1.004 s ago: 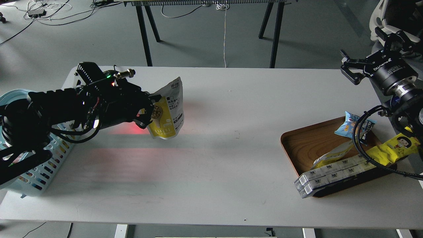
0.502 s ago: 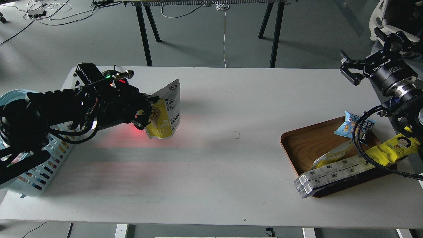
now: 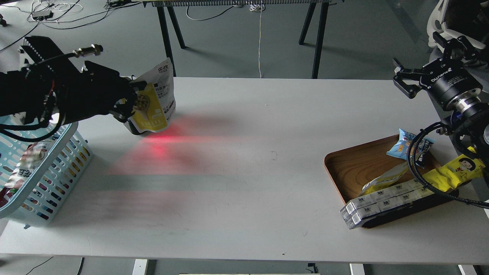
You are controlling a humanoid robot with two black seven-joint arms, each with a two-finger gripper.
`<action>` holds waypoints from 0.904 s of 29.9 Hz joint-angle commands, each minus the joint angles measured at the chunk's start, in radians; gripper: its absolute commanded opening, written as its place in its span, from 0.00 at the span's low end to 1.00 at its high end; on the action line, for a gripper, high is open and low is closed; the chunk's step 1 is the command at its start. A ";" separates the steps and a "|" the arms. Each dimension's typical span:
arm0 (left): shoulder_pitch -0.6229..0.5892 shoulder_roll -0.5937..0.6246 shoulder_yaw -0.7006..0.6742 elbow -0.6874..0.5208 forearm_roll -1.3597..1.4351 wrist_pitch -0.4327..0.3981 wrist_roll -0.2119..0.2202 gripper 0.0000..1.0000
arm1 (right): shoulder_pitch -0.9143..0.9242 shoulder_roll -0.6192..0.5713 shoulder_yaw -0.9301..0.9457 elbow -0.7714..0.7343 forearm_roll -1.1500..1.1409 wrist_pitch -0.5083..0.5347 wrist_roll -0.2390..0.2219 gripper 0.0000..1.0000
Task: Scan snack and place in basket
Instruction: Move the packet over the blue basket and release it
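Note:
My left gripper point(image 3: 130, 101) is shut on the snack point(image 3: 154, 103), a small pouch with a yellow lower front, a picture of round nuts and a white top with dark text. It holds the pouch in the air above the table's far left, over a patch of red scanner light. The light blue basket point(image 3: 57, 164) stands at the left edge, below my left arm, with packets inside. My right gripper point(image 3: 403, 82) is open and empty, raised above the table's far right edge.
A brown wooden tray point(image 3: 355, 164) at the right holds a small blue packet point(image 3: 405, 143), a yellow packet with a cartoon child's face point(image 3: 456, 170), another yellow pouch and a long pack of white boxes point(image 3: 382, 200). Black cables hang from my right arm over the tray.
My left arm has lifted and swung left and back with the pouch, uncovering more of the basket. The red light patch stayed in about the same place. The right arm has not moved.

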 commanded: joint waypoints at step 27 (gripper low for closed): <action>0.003 0.526 0.371 0.314 -0.403 0.352 -0.241 0.01 | 0.009 0.022 0.003 0.009 0.000 0.000 0.000 1.00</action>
